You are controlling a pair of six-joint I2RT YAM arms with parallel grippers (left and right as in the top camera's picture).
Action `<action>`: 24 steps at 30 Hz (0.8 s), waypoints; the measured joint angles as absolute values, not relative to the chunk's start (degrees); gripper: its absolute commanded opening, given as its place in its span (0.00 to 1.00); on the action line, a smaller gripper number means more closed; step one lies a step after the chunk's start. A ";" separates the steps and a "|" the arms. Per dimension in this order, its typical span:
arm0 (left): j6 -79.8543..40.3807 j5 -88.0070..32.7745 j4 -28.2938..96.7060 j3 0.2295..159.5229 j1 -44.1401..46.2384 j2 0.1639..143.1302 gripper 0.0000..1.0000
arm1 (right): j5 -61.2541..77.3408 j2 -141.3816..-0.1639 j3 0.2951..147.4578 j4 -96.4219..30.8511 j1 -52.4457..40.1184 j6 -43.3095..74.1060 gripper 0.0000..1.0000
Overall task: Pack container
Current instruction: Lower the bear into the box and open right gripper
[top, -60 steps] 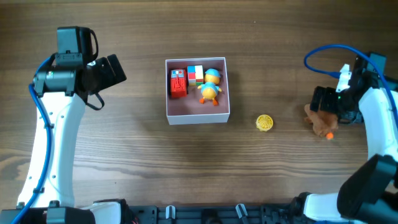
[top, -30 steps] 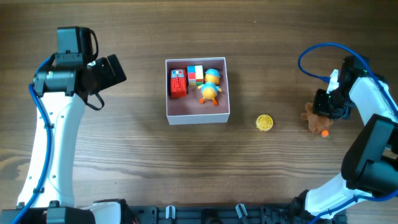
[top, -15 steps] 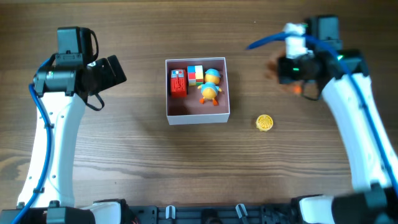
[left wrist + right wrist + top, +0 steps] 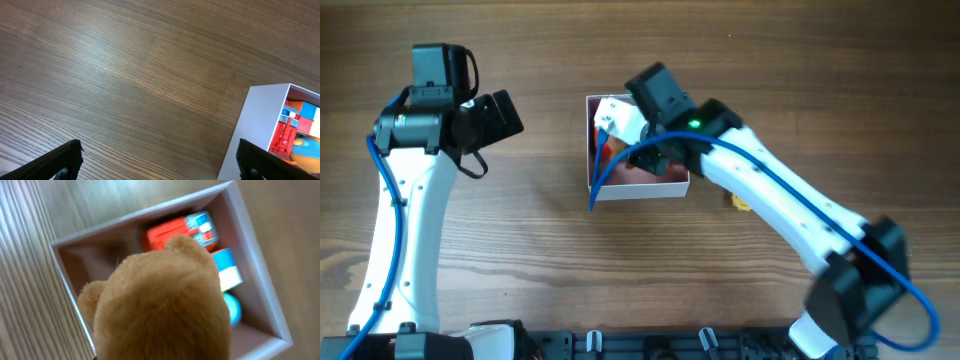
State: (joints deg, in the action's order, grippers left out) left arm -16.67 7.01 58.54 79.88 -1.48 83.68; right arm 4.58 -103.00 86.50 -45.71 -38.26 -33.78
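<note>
The container is a square white-walled box with a pink inside, at the table's middle. My right gripper hangs over it, and the arm covers most of it from above. In the right wrist view a brown plush toy fills the space at the jaws, above the container, hiding both fingers. A red toy, a blue and white block and a blue-capped figure lie inside. My left gripper stands open over bare wood, left of the container.
A small yellow round toy lies on the wood just right of the container, half under my right arm. A blue cable from the right arm loops over the container's left side.
My right arm has swung from the table's far right to above the container, carrying the brown plush toy with it. The left arm has not moved.
</note>
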 measured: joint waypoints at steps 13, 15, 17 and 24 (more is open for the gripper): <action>-16.67 7.01 58.54 79.88 -1.48 83.68 1.00 | 9.02 -110.80 86.48 -46.83 -38.33 -34.79 0.15; -16.67 7.01 58.54 79.88 -1.48 83.68 1.00 | 8.99 -110.80 86.48 -47.09 -38.46 -34.79 0.39; -16.67 7.01 58.54 79.88 -1.48 83.68 1.00 | 9.06 -110.80 86.48 -47.35 -38.61 -34.74 0.49; -16.67 7.01 58.54 79.88 -1.48 83.68 1.00 | 9.67 -110.80 86.48 -47.31 -38.85 -34.59 0.71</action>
State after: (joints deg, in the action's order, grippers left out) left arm -16.67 7.01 58.54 79.88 -1.48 83.68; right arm 9.67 -110.80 86.48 -47.31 -38.85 -34.59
